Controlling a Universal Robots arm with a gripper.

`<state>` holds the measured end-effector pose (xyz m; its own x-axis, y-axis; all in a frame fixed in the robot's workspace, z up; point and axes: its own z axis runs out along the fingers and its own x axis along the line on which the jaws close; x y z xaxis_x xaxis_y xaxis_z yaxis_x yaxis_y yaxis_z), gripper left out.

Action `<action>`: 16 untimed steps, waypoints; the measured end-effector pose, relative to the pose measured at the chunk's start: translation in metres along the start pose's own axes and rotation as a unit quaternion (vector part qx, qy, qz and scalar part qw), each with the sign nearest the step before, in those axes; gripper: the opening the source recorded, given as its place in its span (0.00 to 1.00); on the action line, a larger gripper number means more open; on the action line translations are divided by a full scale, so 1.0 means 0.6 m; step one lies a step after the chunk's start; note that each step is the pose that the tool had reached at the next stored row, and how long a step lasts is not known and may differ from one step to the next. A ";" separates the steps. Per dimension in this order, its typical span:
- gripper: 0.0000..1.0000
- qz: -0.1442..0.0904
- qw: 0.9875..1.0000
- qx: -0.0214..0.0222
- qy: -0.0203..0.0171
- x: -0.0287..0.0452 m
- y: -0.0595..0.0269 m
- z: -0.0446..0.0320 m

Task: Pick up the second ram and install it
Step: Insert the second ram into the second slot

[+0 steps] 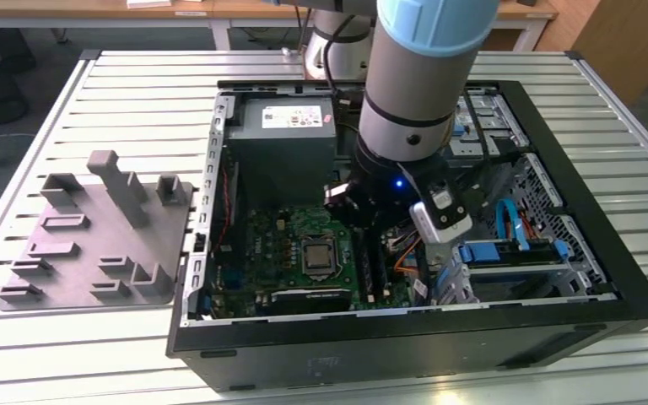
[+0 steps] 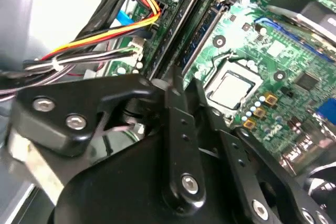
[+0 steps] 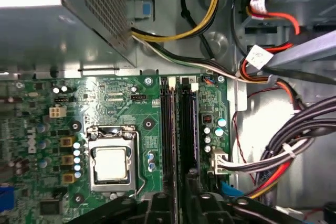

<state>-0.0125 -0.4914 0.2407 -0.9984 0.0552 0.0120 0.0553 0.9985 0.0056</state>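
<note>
The second ram [image 3: 188,129] is a dark blue-green stick standing along a memory slot of the green motherboard [image 3: 121,98], beside a long black slot [image 3: 167,129]. In the second wrist view the ram [image 2: 202,32] runs straight up to my black fingertips. My gripper [image 2: 174,80] is low inside the open computer case [image 1: 594,253], its fingers drawn together at the stick. The first wrist view puts the gripper [image 3: 178,199] at the slots. Seen from the exterior view, the gripper [image 1: 371,229] hangs over the board's right part, its tips hidden by the wrist.
A CPU socket [image 3: 110,163] lies beside the slots. Bundled cables [image 3: 283,150] and a drive cage [image 1: 515,253] crowd the other side. The power supply [image 1: 283,135] fills the case's far left corner. A grey holder plate [image 1: 99,245] lies on the slatted table at the exterior view's left.
</note>
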 end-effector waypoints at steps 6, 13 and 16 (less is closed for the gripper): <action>0.10 0.000 1.000 0.000 0.000 0.000 0.002 -0.021; 0.10 0.000 1.000 0.000 0.000 0.001 0.004 -0.038; 0.10 0.000 1.000 0.000 0.000 0.001 0.004 -0.048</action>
<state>-0.0125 -0.4890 0.2698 -0.9984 0.0552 0.0120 0.0553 0.9985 0.0056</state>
